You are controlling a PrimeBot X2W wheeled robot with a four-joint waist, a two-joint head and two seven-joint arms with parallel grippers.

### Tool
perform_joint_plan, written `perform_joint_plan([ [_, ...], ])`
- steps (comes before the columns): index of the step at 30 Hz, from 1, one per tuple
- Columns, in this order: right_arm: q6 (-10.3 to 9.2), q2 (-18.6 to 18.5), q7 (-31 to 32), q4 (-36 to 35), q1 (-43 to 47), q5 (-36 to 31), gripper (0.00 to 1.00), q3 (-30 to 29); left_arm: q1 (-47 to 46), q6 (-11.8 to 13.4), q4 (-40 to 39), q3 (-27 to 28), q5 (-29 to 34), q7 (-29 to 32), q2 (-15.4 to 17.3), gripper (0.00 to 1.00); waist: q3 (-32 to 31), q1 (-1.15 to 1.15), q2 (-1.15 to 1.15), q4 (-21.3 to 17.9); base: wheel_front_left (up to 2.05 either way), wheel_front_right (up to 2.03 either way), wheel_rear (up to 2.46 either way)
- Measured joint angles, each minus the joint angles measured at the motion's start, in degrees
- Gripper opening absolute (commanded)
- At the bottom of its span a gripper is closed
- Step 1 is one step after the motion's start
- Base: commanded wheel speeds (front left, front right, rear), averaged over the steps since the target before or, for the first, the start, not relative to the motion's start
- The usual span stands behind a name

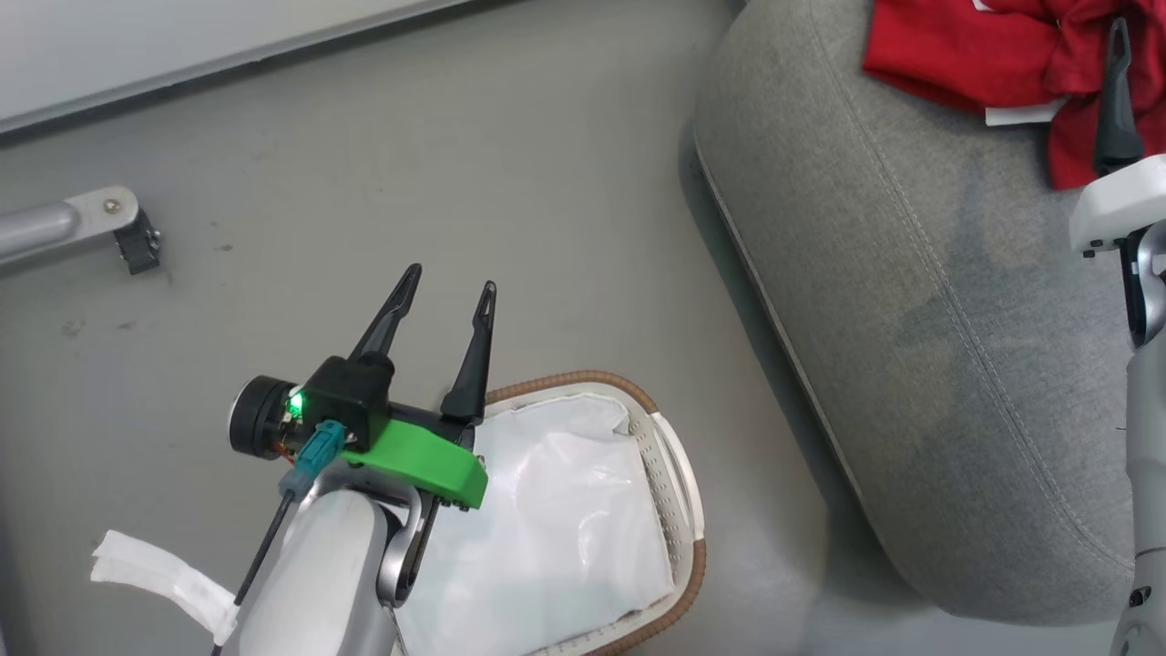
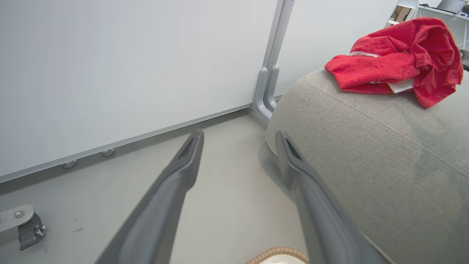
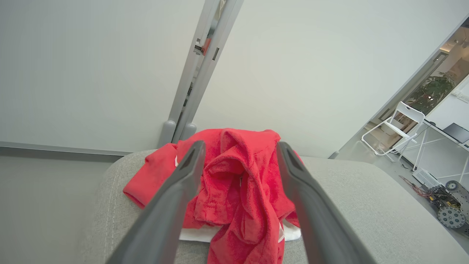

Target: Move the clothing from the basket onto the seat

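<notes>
1. Basket [image 1: 592,376] near centre on the floor, lined with white liner cloth [image 1: 547,519].
2. Left gripper [image 1: 452,278] above the basket's left rim, fingers wide apart, nothing between them.
3. Grey seat [image 1: 911,319] just right of the basket, with a stitched seam.
4. Red clothing [image 1: 966,55] heaped on the seat's far right; print on its white patch is too small to read.
5. Right gripper [image 3: 240,145] at the heap, jaws spread wide, red folds between the fingers, not pinched.
</notes>
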Motion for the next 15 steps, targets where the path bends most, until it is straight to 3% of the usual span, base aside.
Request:
perform_joint_plan([
  [15, -0.01, 6.15, -0.01, -1.83, 5.67, 5.27, 1.00, 7.70, 6.03, 1.81, 0.20, 8.35, -1.96, -0.01, -1.09, 1.00, -9.48, 0.00, 0.00, 7.37, 0.00, 0.00, 0.00],
])
